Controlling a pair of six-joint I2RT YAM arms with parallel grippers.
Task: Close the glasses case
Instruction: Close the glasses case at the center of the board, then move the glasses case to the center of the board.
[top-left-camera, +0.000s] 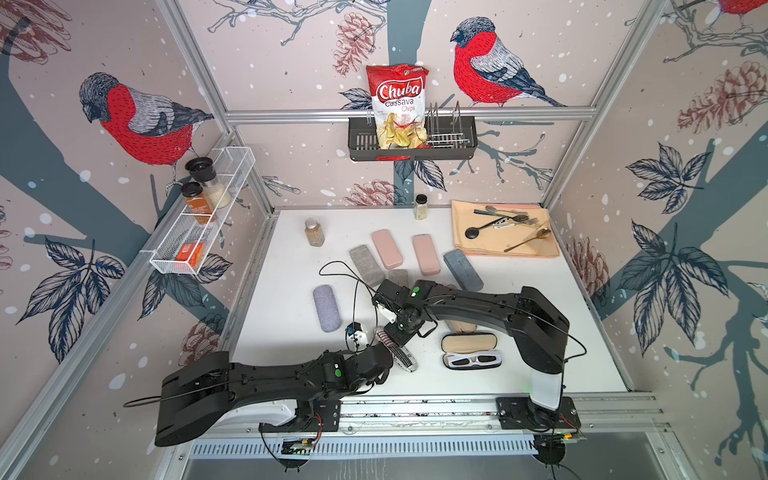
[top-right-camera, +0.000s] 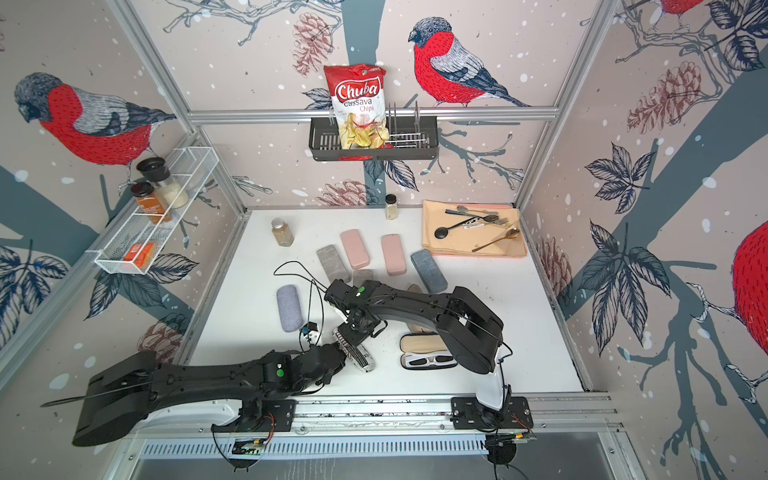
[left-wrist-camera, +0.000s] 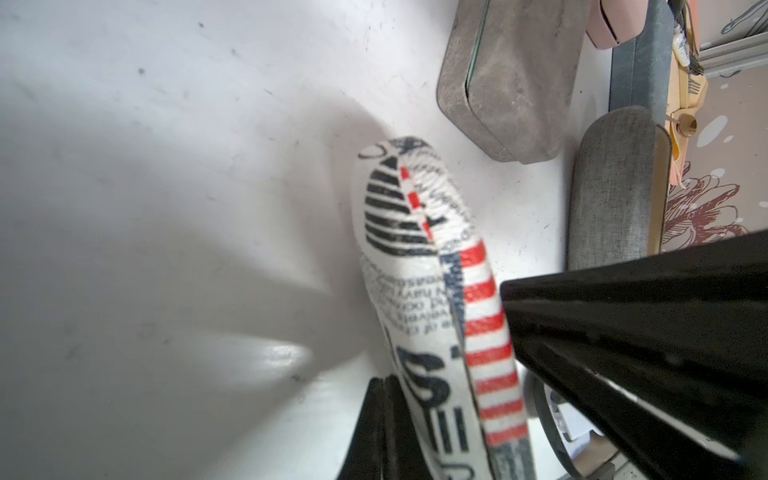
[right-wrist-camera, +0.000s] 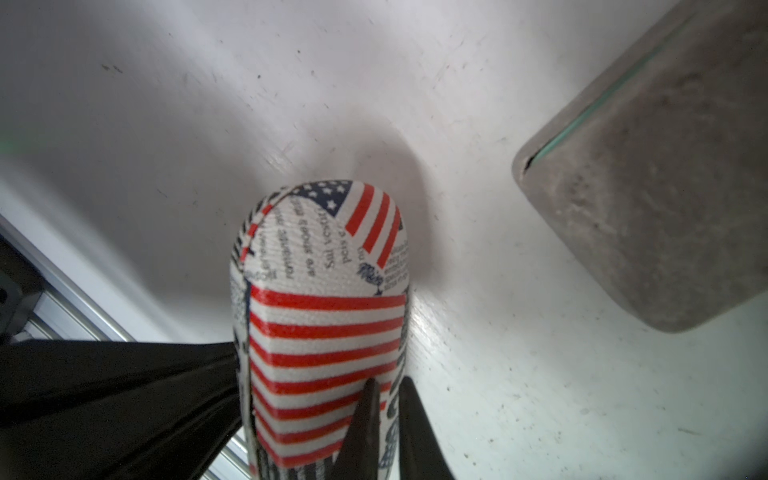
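The glasses case (top-left-camera: 405, 361) (top-right-camera: 362, 358), white with flag stripes and newsprint, stands at the table's front middle between my two arms. Its two halves meet along a thin seam (left-wrist-camera: 415, 208). My left gripper (left-wrist-camera: 384, 415) (top-left-camera: 384, 348) is shut, with its fingers lying against the printed-text side (left-wrist-camera: 399, 291). The right gripper (right-wrist-camera: 390, 415) (top-left-camera: 395, 332) is shut to a sliver, one finger (right-wrist-camera: 365, 419) resting on the red-striped face (right-wrist-camera: 324, 332). Nothing sits between either pair of fingers. The right gripper's body (left-wrist-camera: 623, 332) hides part of the case's striped side.
An open black case with white sunglasses (top-left-camera: 471, 359) lies right of the grippers, and a tan case (top-left-camera: 461, 326) lies partly under the right arm. A lavender case (top-left-camera: 326, 307), several grey and pink cases (top-left-camera: 386, 248), two jars (top-left-camera: 314, 232) and a cutlery cloth (top-left-camera: 505, 228) lie farther back.
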